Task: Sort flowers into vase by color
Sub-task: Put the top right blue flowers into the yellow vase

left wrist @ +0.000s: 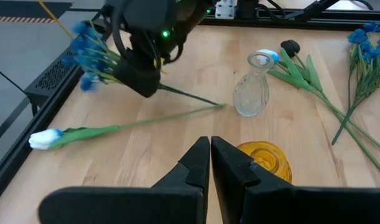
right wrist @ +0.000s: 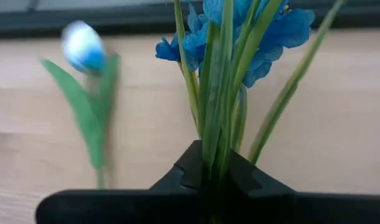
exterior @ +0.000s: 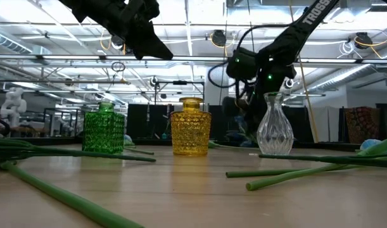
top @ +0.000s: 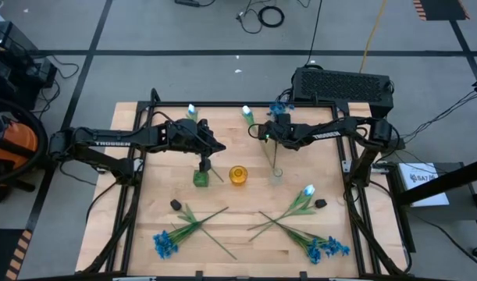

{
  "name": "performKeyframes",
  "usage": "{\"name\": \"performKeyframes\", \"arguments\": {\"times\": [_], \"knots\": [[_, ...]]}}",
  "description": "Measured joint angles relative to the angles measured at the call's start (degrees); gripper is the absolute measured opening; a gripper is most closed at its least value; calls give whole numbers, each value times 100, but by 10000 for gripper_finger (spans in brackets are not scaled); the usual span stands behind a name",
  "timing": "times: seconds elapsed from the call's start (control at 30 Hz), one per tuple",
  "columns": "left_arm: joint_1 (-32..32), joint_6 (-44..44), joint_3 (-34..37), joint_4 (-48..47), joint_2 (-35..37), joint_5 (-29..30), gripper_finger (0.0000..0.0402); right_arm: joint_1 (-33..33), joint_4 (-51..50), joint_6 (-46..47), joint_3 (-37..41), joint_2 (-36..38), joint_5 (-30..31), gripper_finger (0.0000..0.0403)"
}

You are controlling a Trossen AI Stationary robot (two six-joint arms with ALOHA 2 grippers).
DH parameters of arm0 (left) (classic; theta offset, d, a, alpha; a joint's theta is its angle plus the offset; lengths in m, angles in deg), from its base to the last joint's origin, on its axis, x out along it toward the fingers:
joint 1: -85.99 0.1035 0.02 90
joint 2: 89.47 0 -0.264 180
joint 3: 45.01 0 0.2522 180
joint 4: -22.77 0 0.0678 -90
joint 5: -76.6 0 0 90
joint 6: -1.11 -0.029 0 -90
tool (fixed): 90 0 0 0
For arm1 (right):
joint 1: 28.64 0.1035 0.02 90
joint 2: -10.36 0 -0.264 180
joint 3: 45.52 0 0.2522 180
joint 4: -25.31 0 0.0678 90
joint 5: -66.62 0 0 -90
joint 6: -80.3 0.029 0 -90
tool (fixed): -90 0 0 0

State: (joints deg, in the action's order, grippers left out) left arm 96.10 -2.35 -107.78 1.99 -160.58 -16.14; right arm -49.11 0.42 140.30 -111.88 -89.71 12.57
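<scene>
Jaws of the right gripper are clamped on the green stems of a blue flower, held above the table at about one o'clock from the clear vase. The left gripper hangs with fingers pressed together over the yellow vase, nothing between them.

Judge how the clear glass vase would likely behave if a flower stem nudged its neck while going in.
The clear glass vase has a narrow neck above a wider belly, so it probably rocks or tips rather than slides. Being glass, it is likely fragile and has faceted sides. It stands empty, so it is probably light and easy to knock.
</scene>
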Motion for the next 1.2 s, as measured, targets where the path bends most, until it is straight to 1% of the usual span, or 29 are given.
{"name": "performKeyframes", "arguments": {"times": [0.17, 0.3, 0.43, 0.5, 0.57, 0.63, 0.7, 0.8, 0.9, 0.97, 1.07, 1.2], "knots": [[0, 0, 0, 1, 0, 0, 25, -8, 65, -637, 0, 550, 163, 13], [0, 2, 0, 1, 0, 7, 25, -8, 98, -1367, 0, 1289, 433, 10], [0, 16, 0, 37, 0, 24, 25, 93, 324, -2366, 0, 2134, 439, 11], [0, 170, 0, 112, 0, 34, 25, 187, 364, -2800, 0, 2616, 270, 11], [0, 349, 0, 229, 0, 80, 25, 269, 343, -3152, 0, 3125, -107, 11], [-2, 455, 0, 389, 0, 135, 25, 373, 224, -3334, 0, 3654, -509, 11], [-39, 466, 0, 568, 0, 153, 25, 517, 156, -3397, -1, 4177, -761, 11], [-146, 615, 0, 934, 0, 155, 25, 848, 107, -3416, 13, 4790, -904, 11], [-307, 771, 0, 1330, 0, 153, 25, 1291, 271, -3416, 246, 5175, -911, 11], [-442, 910, 0, 1538, 0, 162, 25, 1597, 682, -3415, 530, 5298, -898, 11], [-657, 1066, 0, 1892, 0, 199, 25, 1982, 1770, -3581, 1026, 5287, -904, 11], [-999, 1064, 0, 2415, -150, 639, 27, 2338, 3433, -3944, 1525, 5006, -933, 11]]}}
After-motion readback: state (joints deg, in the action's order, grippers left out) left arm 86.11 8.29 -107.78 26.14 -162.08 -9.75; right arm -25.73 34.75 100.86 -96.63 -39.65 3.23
